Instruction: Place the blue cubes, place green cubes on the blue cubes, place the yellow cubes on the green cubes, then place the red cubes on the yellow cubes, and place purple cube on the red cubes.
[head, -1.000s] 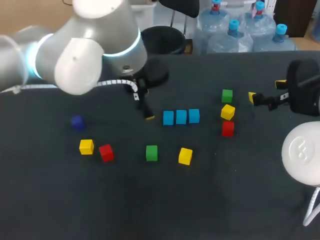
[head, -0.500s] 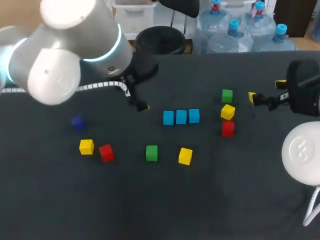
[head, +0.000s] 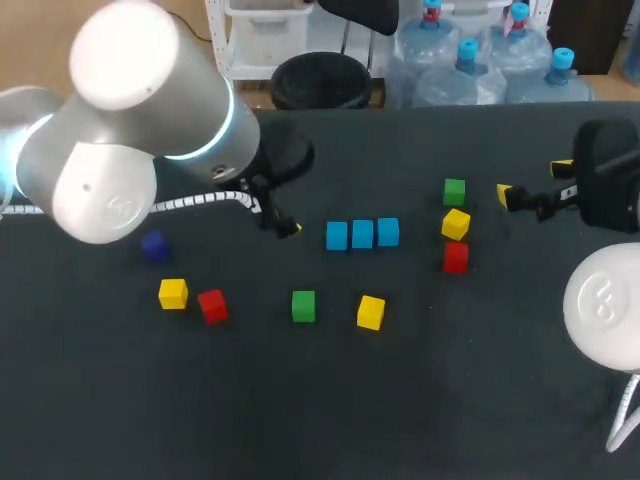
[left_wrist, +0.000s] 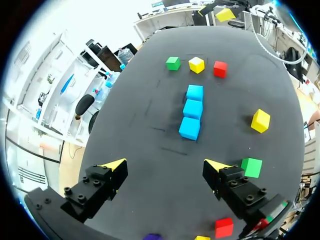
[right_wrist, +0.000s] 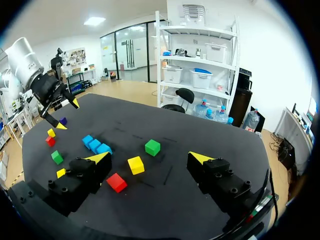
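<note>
Dark tabletop (head: 300, 420), cubes scattered loose. Blue cubes (head: 362, 234): three in a closely spaced row mid-table, nothing on top. Blue step looks done; green step is next and not yet begun. Near green cube (head: 303, 306) lies alone on the robot's side of the row. Far green cube (head: 454, 191) heads a line with a yellow cube (head: 455, 223) and a red cube (head: 455, 257), right of the row. Purple cube (head: 153, 245) is well apart at left. Left hand (left_wrist: 167, 165) is open and empty, with the blue row ahead of it. Right hand (right_wrist: 149, 158) is open and empty, near the far green cube. Next: grip a green cube squarely, lift it and seat it flat on the blue row without nudging the row.
</note>
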